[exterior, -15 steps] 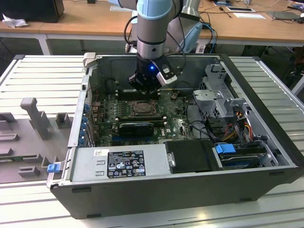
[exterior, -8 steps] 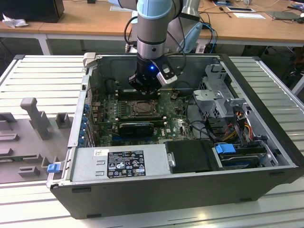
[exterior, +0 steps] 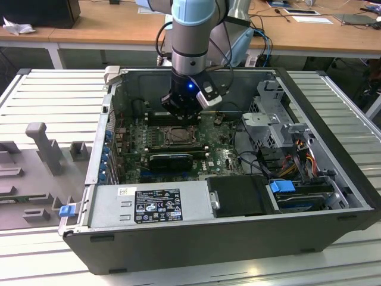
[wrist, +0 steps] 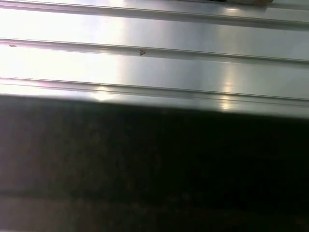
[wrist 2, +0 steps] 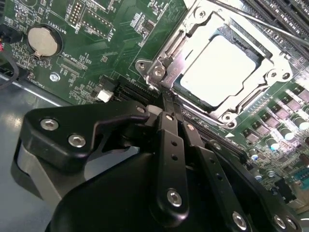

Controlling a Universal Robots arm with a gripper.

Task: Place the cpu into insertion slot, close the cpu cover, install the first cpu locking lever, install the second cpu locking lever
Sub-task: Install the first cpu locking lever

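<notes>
The cpu [wrist 2: 223, 72] lies flat in the slot [wrist 2: 166, 46]; the cover [wrist 2: 190, 35] is down around it, the chip's pale top showing through the cover's window. The jaws [wrist 2: 169, 104] sit narrow, drawn together and holding nothing — their tips are at the socket's corner in the second wrist view. In the exterior view the gripper [exterior: 181, 109] hangs inside the open case [exterior: 196, 238], just above the motherboard [exterior: 223, 158] at the socket's far edge; the case rests on a ribbed metal tabletop [exterior: 47, 95].
</notes>
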